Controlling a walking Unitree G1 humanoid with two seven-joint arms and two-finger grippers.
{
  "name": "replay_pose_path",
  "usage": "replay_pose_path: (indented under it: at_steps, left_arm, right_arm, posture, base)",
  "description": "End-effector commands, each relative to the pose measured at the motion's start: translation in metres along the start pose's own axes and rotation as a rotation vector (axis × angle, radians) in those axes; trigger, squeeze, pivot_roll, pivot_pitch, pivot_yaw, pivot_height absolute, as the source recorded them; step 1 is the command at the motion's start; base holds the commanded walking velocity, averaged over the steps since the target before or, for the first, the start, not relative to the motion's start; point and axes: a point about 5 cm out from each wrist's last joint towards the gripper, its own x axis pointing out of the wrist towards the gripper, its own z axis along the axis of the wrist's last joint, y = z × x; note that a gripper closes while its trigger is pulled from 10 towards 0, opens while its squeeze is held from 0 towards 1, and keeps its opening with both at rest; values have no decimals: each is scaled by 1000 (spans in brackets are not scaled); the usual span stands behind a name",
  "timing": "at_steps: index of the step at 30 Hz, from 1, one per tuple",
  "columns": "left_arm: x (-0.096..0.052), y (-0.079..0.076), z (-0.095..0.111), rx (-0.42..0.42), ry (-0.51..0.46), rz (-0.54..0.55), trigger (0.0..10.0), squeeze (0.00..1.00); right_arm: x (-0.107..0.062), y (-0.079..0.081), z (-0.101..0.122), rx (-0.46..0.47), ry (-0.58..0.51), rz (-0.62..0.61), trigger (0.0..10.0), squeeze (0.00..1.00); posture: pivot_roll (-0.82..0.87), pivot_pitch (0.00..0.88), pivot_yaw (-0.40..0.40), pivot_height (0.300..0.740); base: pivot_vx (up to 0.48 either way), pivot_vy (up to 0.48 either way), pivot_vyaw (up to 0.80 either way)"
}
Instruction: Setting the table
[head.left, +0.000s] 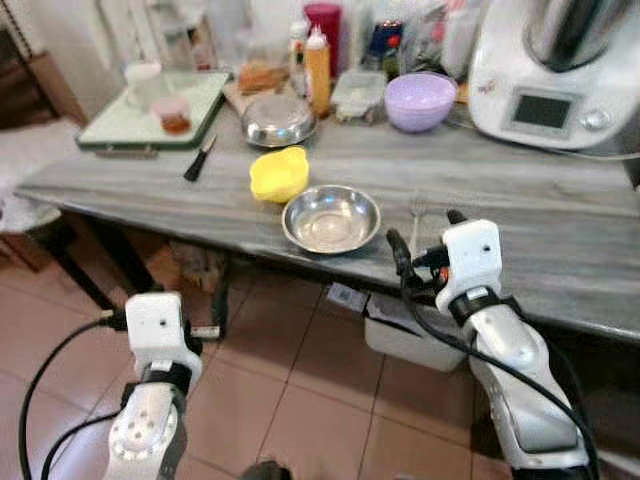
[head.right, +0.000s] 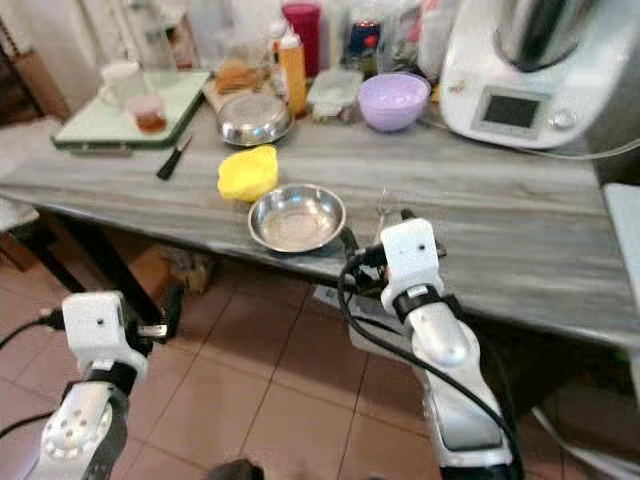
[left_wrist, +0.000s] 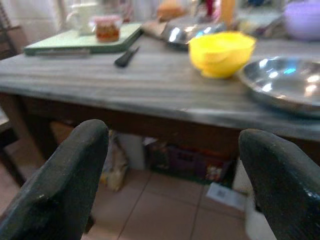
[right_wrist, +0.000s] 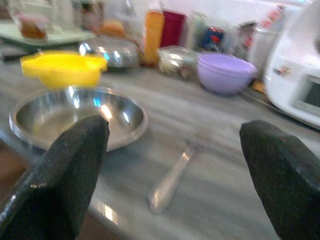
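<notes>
A robot stands at a grey kitchen table (head.left: 560, 250), its right gripper (right_wrist: 172, 165) raised toward a fork (right_wrist: 172, 180) lying beside a steel plate (head.left: 331, 218).

The fork lies flat at centre frame in the right wrist view, just right of the plate and near the table's front edge — the gripper's two black fingers spread wide on either side of it, holding nothing. The fork looks thin, stiff and light, likely slick on the smooth top; the handle's middle seems the safest place to pinch. A yellow bowl (head.left: 278, 173) sits just above and left of the plate. The left gripper (left_wrist: 172, 180) is held at lower left, in front of the table's edge and slightly above its top, fingers also apart and empty.
</notes>
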Motion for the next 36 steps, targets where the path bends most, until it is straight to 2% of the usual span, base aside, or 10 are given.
replay_pose_path:
  at_steps: [1, 20, 32, 36]
  left_arm:
    - [-2, 5, -1, 13, 8, 10, 10000, 0]
    - [2, 3, -1, 27, 10, -46, 10000, 0]
    - [3, -4, 0, -35, -7, -77, 10000, 0]
    - [6, -7, 2, -43, -15, -88, 10000, 0]
  right_arm:
    - [0, 4, 1, 16, -4, 14, 10000, 0]
    - [3, 1, 0, 24, -3, -26, 10000, 0]
    - [5, 0, 0, 25, 1, -27, 10000, 0]
    - [5, 0, 0, 22, 4, -28, 10000, 0]
  posture:
    - [-77, 90, 53, 740]
    - [-83, 86, 70, 740]
    - [-85, 86, 68, 740]
    - [-88, 85, 66, 740]
  base:
    - [-330, 0, 0]
    - [-334, 0, 0]
    - [0, 0, 0]
    - [0, 0, -584]
